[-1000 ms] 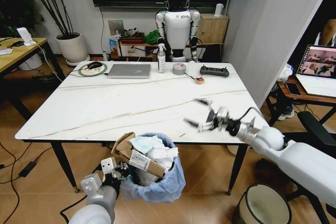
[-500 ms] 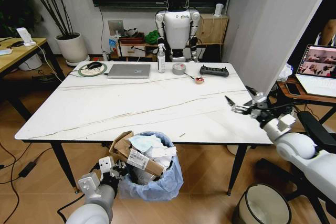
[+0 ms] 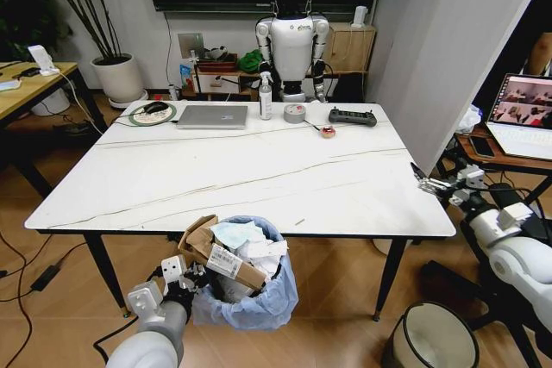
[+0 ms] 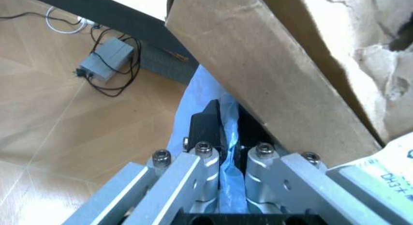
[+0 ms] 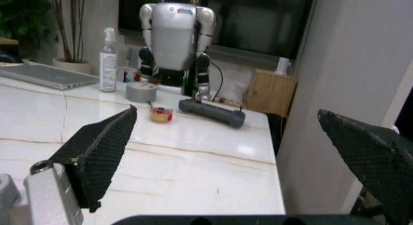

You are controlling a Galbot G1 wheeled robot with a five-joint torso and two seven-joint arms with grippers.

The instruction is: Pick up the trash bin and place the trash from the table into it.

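We hold the trash bin [image 3: 250,286] low, just under the table's [image 3: 103,204] near edge, so litter can drop straight off the rim into it. Our left gripper [image 3: 185,277] is clamped on the bin's blue bag [image 4: 226,152] at its left rim; in the left wrist view the plastic runs pinched between the closed fingers [image 4: 200,162]. The bin already carries torn cardboard [image 3: 211,252] and white papers [image 3: 250,243], heaped above the rim. Our right gripper [image 3: 435,180] hangs just off the table's right edge near its near right corner, fingers [image 5: 96,152] spread wide and empty. We judge the near part of the tabletop largely cleared.

A white label on the cardboard carries print too small to read. In the left wrist view, a label corner [image 4: 387,174] shows "DH".
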